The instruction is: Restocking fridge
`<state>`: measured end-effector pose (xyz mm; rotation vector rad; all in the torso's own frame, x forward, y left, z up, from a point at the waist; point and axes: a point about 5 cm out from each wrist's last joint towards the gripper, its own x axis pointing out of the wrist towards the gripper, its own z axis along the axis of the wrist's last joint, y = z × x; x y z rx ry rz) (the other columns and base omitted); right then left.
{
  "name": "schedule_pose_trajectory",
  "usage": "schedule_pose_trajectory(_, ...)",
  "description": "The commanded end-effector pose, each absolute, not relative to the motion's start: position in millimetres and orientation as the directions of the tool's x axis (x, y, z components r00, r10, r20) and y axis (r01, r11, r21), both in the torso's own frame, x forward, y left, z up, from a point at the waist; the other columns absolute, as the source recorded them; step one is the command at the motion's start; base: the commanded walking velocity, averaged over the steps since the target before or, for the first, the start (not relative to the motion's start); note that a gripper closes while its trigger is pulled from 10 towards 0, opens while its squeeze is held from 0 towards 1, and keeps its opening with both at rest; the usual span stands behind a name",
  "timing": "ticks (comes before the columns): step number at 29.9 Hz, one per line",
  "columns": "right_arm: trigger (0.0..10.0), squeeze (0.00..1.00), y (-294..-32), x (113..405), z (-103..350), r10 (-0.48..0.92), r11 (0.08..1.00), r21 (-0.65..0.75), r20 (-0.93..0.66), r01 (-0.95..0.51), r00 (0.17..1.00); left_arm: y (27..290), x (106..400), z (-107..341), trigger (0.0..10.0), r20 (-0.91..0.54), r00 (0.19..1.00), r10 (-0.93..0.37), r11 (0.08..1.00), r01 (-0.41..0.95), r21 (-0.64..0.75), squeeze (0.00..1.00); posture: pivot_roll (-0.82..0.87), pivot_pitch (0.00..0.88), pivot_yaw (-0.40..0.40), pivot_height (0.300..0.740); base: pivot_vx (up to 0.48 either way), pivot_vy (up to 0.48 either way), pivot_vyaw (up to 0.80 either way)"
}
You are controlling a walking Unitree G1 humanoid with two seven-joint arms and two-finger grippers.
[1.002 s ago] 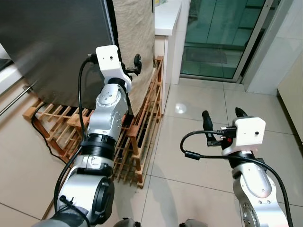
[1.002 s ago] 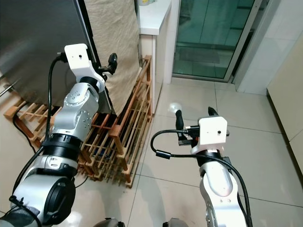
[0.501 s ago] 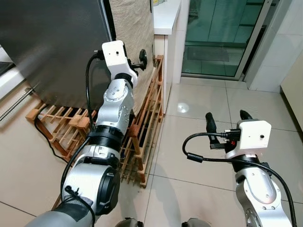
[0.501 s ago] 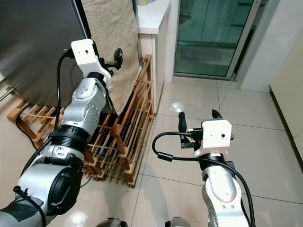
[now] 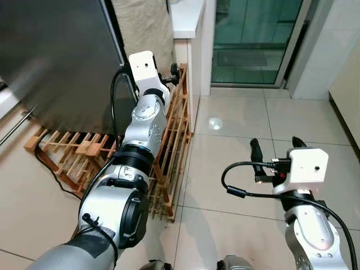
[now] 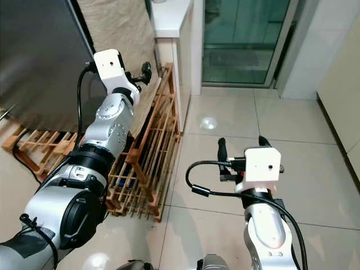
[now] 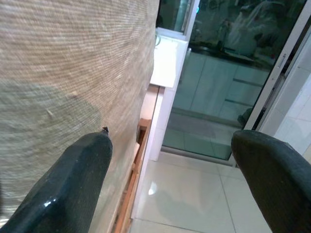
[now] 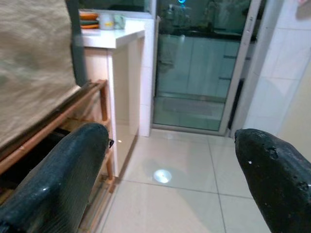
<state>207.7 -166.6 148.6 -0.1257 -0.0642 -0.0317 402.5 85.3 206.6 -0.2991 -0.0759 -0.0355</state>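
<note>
The fridge (image 5: pixel 56 56) is a tall dark steel box at my left, door closed; a beige cloth (image 5: pixel 143 25) hangs on its right side. My left arm is stretched forward and up along that cloth. Its gripper (image 5: pixel 172 73) is open and holds nothing, close beside the cloth (image 7: pixel 58 73) near the white counter (image 7: pixel 167 58). My right gripper (image 5: pixel 275 144) hovers low over the tiled floor at right, open and empty, pointing toward the glass door (image 8: pixel 194 63). No food items can be made out.
A slatted wooden rack (image 5: pixel 174 135) leans at the fridge's foot, with a black cable (image 5: pixel 53 169) trailing on the floor beside it. A white counter (image 5: pixel 188 14) stands just right of the fridge. Beyond lie glossy beige tiles (image 5: pixel 236 118) and a green-tinted sliding glass door (image 5: pixel 253 34).
The view has shifted slightly to the right. My left arm has reached further forward along the cloth, toward the counter. The right gripper has moved and turned slightly.
</note>
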Motion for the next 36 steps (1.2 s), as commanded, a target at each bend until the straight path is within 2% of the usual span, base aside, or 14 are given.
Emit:
schedule_pose_trajectory(1,10.0,0.00,-165.1,206.0,154.9,-0.031,0.991,-0.127,0.086,0.042,0.996,88.7,403.8,210.7,10.0,0.095,0.995,-0.011,0.954,0.039,-0.298,0.00,-0.27,0.025,0.142,0.711,0.000,0.000,0.00)
schedule_pose_trajectory(6,10.0,0.00,-167.2,206.9,157.0,-0.041,0.990,-0.128,0.094,0.053,0.995,98.9,394.9,201.6,10.0,0.122,0.990,-0.069,0.965,0.098,-0.245,0.00,-0.24,0.010,0.143,0.711,0.000,0.000,0.00)
schedule_pose_trajectory(7,10.0,0.00,-167.0,210.0,155.4,-0.043,0.992,-0.118,0.095,0.054,0.995,112.6,383.5,195.6,10.0,0.138,0.986,-0.097,0.968,0.126,-0.217,0.00,-0.21,0.000,0.140,0.711,0.000,0.000,0.00)
schedule_pose_trajectory(11,10.0,0.00,-165.3,215.8,152.9,-0.037,0.994,-0.102,0.096,0.047,0.995,127.8,368.4,194.1,10.0,0.163,0.980,-0.113,0.969,0.145,-0.198,0.00,-0.16,0.000,0.140,0.711,0.000,0.000,0.00)
schedule_pose_trajectory(15,10.0,0.00,-167.5,234.6,149.1,-0.043,0.996,-0.072,0.095,0.050,0.995,159.7,327.3,198.6,10.0,0.236,0.962,-0.136,0.977,0.170,-0.127,0.00,-0.08,0.000,0.130,0.711,0.000,0.000,0.00)
schedule_pose_trajectory(18,10.0,0.00,-171.0,239.4,149.9,-0.044,0.996,-0.071,0.099,0.051,0.994,167.4,310.0,195.4,10.0,0.245,0.958,-0.151,0.981,0.176,-0.081,0.00,-0.04,0.000,0.112,0.711,0.000,0.000,0.00)
schedule_pose_trajectory(20,10.0,0.00,-172.7,240.6,150.1,-0.046,0.996,-0.072,0.100,0.053,0.994,172.5,299.8,189.7,10.0,0.232,0.961,-0.148,0.983,0.168,-0.068,0.00,-0.04,0.000,0.108,0.711,0.000,0.000,0.00)
schedule_pose_trajectory(22,10.0,0.00,-177.5,241.9,150.0,-0.055,0.996,-0.067,0.095,0.061,0.994,181.6,275.8,172.3,10.0,0.153,0.984,-0.096,0.993,0.105,-0.053,0.00,-0.02,0.000,0.093,0.711,0.000,0.000,0.00)
schedule_pose_trajectory(24,10.0,0.00,-178.1,242.3,147.6,-0.035,0.996,-0.076,0.100,0.043,0.994,172.0,258.6,159.4,10.0,0.071,0.995,-0.065,0.991,0.073,-0.111,0.00,-0.01,0.000,0.084,0.711,0.000,0.000,0.00)
schedule_pose_trajectory(27,10.0,0.00,-179.7,244.5,145.9,-0.040,0.997,-0.068,0.099,0.047,0.994,165.1,257.2,158.8,10.0,0.053,0.997,-0.063,0.986,0.070,-0.151,0.00,-0.02,0.000,0.079,0.711,0.000,0.000,0.00)
schedule_pose_trajectory(29,10.0,0.00,-179.2,254.1,150.0,-0.049,0.998,-0.042,0.119,0.055,0.992,154.1,269.9,172.2,10.0,0.105,0.989,-0.100,0.973,0.119,-0.197,0.00,-0.03,0.000,0.068,0.711,0.000,0.000,0.00)
schedule_pose_trajectory(31,10.0,0.00,-176.7,261.0,153.6,-0.038,0.998,-0.040,0.135,0.044,0.990,149.2,278.2,183.3,10.0,0.151,0.981,-0.118,0.968,0.148,-0.201,0.00,-0.03,0.000,0.062,0.711,0.000,0.000,0.00)
schedule_pose_trajectory(36,10.0,0.00,-173.0,265.3,161.8,-0.004,0.996,-0.089,0.179,0.020,0.984,148.0,282.4,189.5,10.0,0.172,0.981,-0.086,0.972,0.121,-0.200,0.00,-0.04,0.000,0.058,0.711,0.000,0.000,0.00)
